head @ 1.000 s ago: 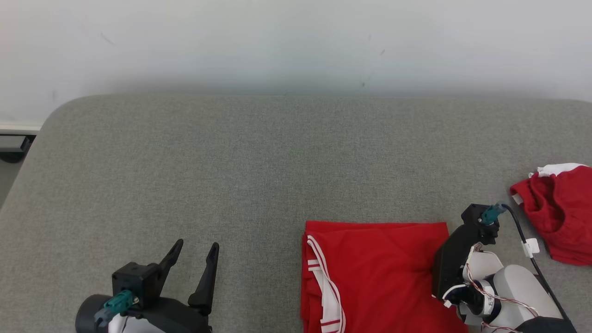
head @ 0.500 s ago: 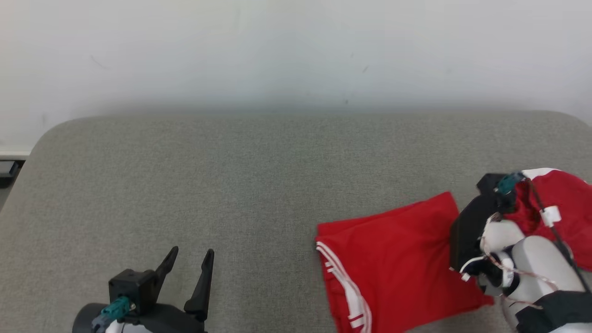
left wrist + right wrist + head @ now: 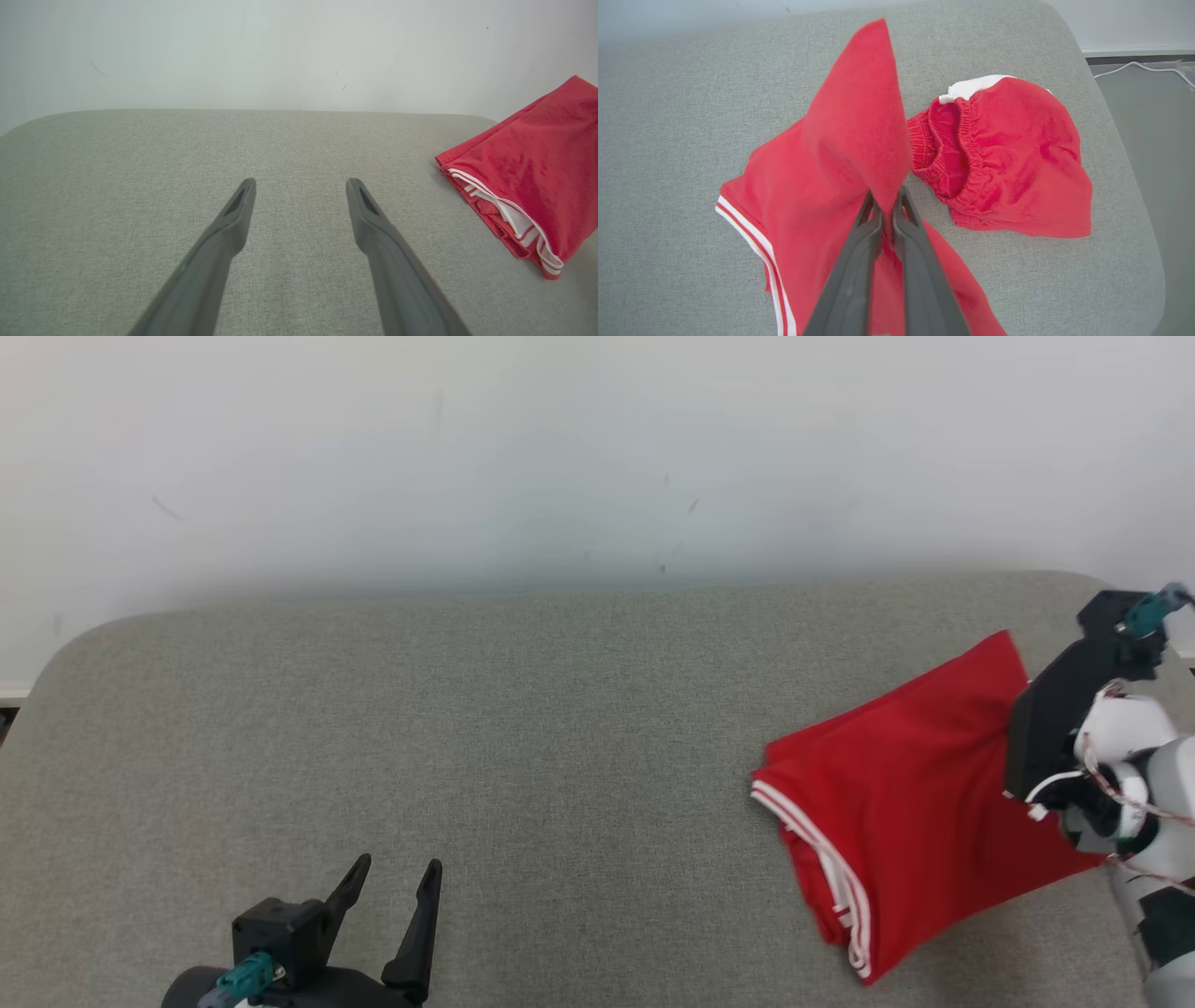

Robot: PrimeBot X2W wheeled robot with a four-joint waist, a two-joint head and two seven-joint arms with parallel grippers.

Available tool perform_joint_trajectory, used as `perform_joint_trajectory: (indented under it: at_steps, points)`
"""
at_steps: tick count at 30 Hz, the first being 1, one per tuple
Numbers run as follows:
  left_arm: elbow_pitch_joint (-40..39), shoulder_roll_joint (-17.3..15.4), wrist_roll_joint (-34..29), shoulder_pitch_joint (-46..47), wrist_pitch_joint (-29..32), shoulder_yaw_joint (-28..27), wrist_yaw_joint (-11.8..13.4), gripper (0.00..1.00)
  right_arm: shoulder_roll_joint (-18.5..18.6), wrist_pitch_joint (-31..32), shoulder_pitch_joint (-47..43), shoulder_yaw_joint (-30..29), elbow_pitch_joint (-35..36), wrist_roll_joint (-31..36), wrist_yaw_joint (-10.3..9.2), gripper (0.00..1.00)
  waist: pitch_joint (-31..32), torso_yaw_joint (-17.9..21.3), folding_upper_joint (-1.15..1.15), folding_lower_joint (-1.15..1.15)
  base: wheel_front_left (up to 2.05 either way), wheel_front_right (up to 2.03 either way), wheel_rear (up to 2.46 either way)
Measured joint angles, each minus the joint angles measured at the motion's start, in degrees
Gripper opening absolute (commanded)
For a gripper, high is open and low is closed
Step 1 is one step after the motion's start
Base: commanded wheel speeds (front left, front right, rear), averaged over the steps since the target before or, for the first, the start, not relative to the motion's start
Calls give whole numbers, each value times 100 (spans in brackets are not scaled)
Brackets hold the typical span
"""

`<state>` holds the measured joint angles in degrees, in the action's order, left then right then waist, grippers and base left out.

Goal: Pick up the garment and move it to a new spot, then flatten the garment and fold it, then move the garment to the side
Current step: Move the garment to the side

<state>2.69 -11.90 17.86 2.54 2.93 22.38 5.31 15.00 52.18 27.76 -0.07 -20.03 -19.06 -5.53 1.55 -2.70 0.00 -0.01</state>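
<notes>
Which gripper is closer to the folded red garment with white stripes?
Right. The right gripper is shut on the garment, holding one edge up; the left gripper sits open, far off to its left, touching nothing.

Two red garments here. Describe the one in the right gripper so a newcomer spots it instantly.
On the grey padded surface, look toward its right end, where the right gripper is shut on the folded red garment. It is neatly folded, with white stripes along one edge, unlike the crumpled red garment beside it, which shows a gathered elastic waistband.
</notes>
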Motion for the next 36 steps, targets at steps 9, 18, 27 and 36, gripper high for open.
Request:
perform_joint_trajectory:
  at_steps: [9, 18, 27, 36]
  points:
    - [-57, 0, 0, 4, 2, 48, 2, 100, 413, 186, 535, -294, -76, 2, -12, 0, -45, 13, 0, 0, 0, 0, 0]
    - [-147, -10, -2, 16, 12, 65, -26, 100, 678, 280, 666, -555, -210, 20, -60, 0, -201, -64, 0, 1, 0, 0, 0]
    - [-230, -88, -20, 43, 43, 34, -26, 100, 935, 114, 667, -799, -322, 314, -111, 0, -403, -93, 0, 1, 0, 0, 0]
    - [-392, -131, -151, 191, 158, 82, -37, 100, 1366, -338, 577, -1118, -539, 710, -154, 0, -726, -159, 0, 1, 0, 0, 0]
